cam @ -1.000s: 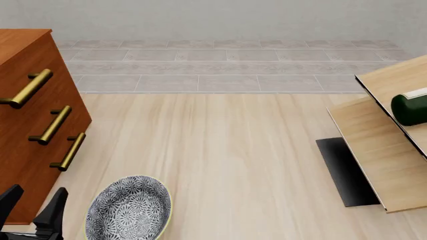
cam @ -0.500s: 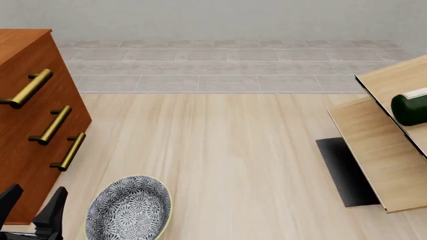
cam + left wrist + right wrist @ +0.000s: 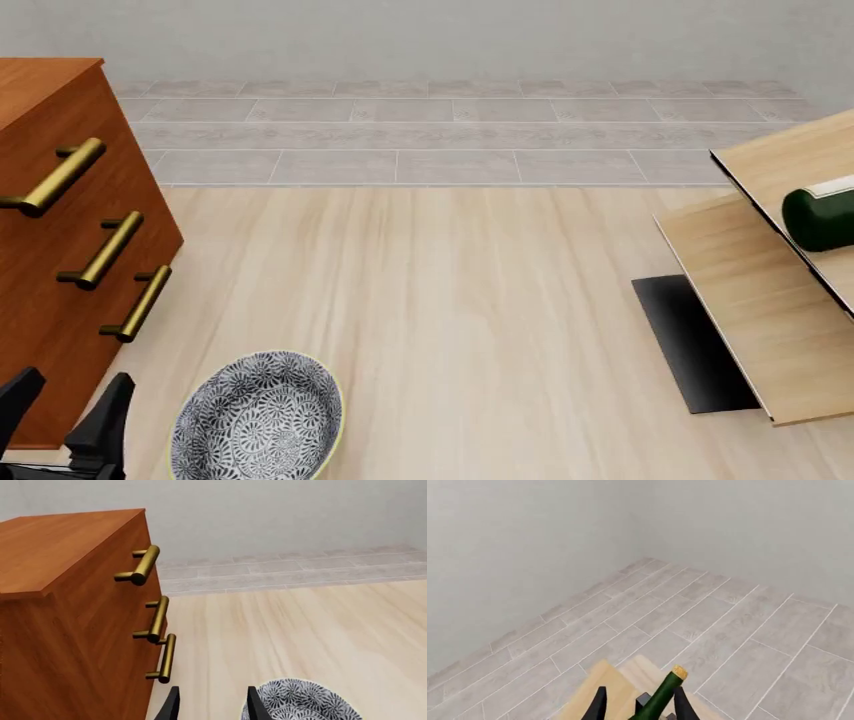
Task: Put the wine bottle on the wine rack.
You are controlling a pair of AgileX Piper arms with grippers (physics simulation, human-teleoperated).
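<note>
The wine bottle (image 3: 817, 217) lies on the wine rack (image 3: 747, 290) at the right edge of the front view, its dark green base and white label facing the camera. From the right wrist view, the bottle's neck and tan cork (image 3: 678, 671) run out between the fingers of my right gripper (image 3: 639, 701), above the rack's tan panels (image 3: 604, 687). Those fingers stand apart with gaps beside the neck, so the gripper is open. This gripper is outside the front view. My left gripper (image 3: 74, 385) is open and empty at the near left, beside the cabinet.
A reddish-brown drawer cabinet (image 3: 54, 250) with brass handles (image 3: 158, 620) fills the left side. A grey patterned bowl (image 3: 256, 418) sits next to the left gripper, also seen as the bowl (image 3: 303, 702) from the left wrist. The rack's black base plate (image 3: 687, 340) lies on the table.
</note>
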